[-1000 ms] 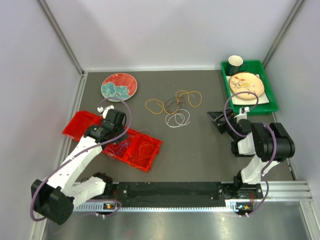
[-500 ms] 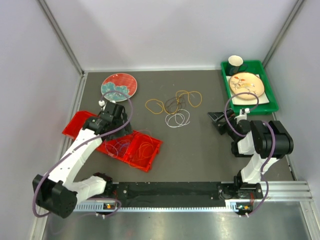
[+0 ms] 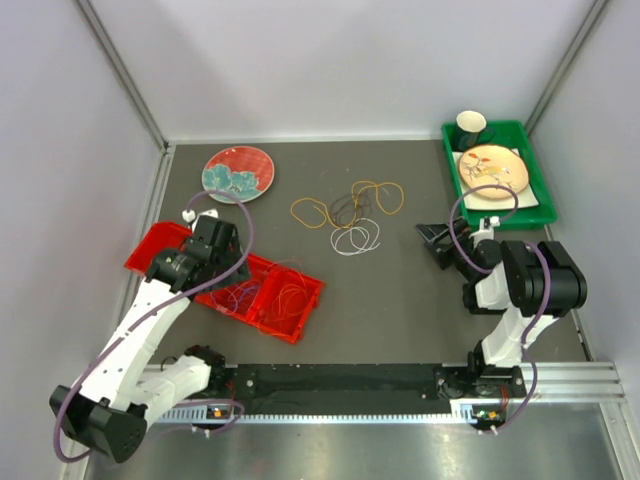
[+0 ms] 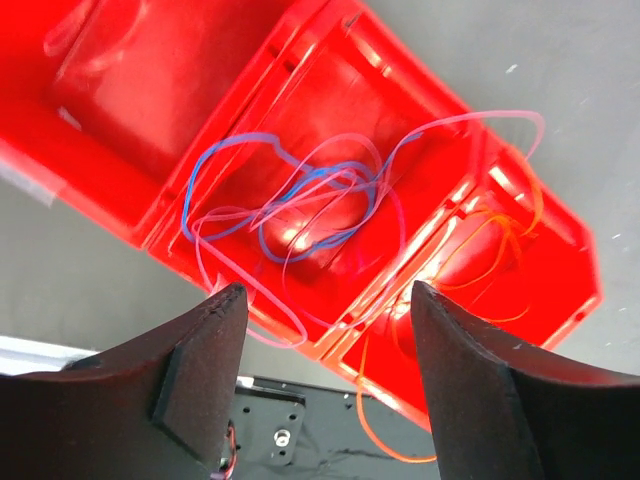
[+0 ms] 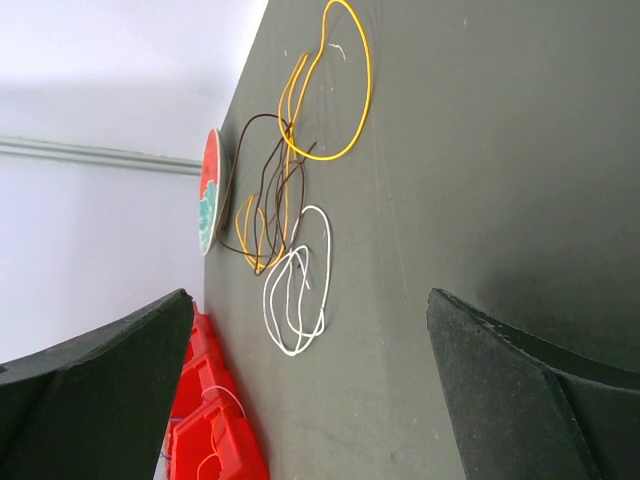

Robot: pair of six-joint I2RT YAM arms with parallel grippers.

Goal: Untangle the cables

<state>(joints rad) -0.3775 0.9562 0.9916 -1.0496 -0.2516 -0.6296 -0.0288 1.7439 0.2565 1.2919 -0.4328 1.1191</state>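
While the left end effector (image 4: 328,293) gapes, cables (image 3: 352,208) sprawl.

Left tool (image 4: 325,300), jaws apart, above red tray (image 4: 110,160); blue cable (image 4: 230,145), pink cable (image 4: 470,118) inside.

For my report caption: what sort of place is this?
Probably a robot test cell in a lab: plain white walls, a left arm and right arm bolted to a rail, and props laid out, cables and red bins.

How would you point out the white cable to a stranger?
On the dark table, find the loose cables between the round plate and green bin. The white cable sits at that cluster's near edge, the only white loop among yellow and brown.
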